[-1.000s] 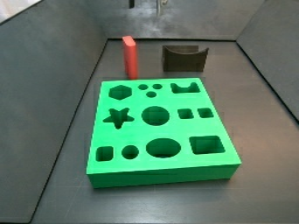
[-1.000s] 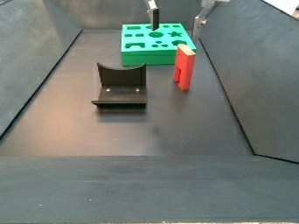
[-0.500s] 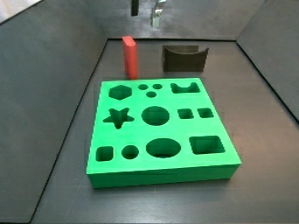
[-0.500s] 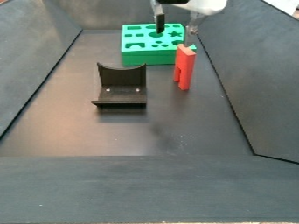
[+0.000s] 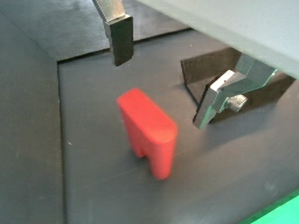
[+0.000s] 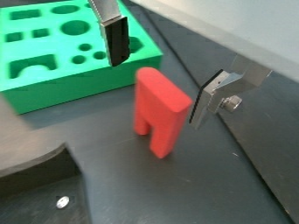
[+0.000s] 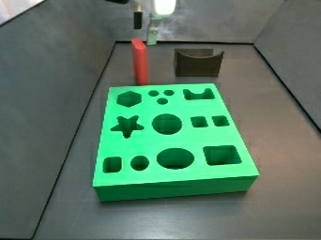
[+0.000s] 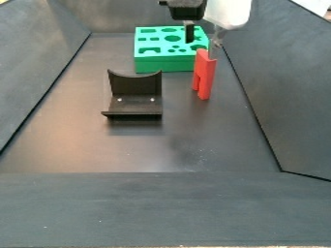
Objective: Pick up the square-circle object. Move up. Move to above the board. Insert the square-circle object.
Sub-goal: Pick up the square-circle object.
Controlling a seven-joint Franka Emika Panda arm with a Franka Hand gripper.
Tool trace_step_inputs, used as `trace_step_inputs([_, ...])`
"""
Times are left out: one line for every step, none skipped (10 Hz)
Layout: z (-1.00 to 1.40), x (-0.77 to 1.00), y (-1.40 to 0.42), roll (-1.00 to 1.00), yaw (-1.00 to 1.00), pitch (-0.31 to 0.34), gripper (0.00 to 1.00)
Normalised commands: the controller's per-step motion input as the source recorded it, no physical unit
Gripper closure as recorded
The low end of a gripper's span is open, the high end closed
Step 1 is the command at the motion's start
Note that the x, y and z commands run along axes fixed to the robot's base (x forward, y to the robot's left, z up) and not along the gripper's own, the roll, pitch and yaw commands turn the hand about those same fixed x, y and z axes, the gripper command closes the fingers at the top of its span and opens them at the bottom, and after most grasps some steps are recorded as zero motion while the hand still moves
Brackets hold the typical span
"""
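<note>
Square-circle object [image 5: 149, 133] upright on the bench [image 8: 181, 136], just beside the board [image 8: 165, 46]. Looks light, stiff, smooth plastic; best pinched across the flat upper sides. End effector [image 6: 158, 72] above it, wide open, fingers [image 6: 117, 39] straddling the top, touching nothing yet.

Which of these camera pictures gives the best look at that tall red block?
A wrist view shows the square-circle object best: large, upright, its notched foot clear, the open gripper above it and not touching. The second wrist picture is nearly as good. In both side views it is small, the gripper just above.
</note>
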Motion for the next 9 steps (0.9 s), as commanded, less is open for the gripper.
trace_step_inputs([-0.2,-0.45,0.0,-0.06,-0.46,0.0,0.0])
trace_step_inputs([-0.17,-0.16,-0.08,0.0,-0.19,0.0,0.0])
trace_step_inputs([-0.19,0.0,-0.11,0.0,-0.1,0.0,0.0])
trace_step_inputs([-0.2,0.0,-0.08,0.0,-0.1,0.0,0.0])
trace_step_inputs([-0.21,0.07,-0.09,0.0,-0.07,0.0,0.0])
trace_step_inputs([-0.25,0.11,-0.07,0.0,-0.05,0.011,0.0])
trace_step_inputs([-0.25,0.1,-0.02,0.0,-0.04,0.0,0.0])
trace_step_inputs([-0.27,0.05,0.0,0.0,-0.01,0.0,0.0])
trace_step_inputs([-0.27,0.06,0.0,0.0,-0.01,0.0,0.0])
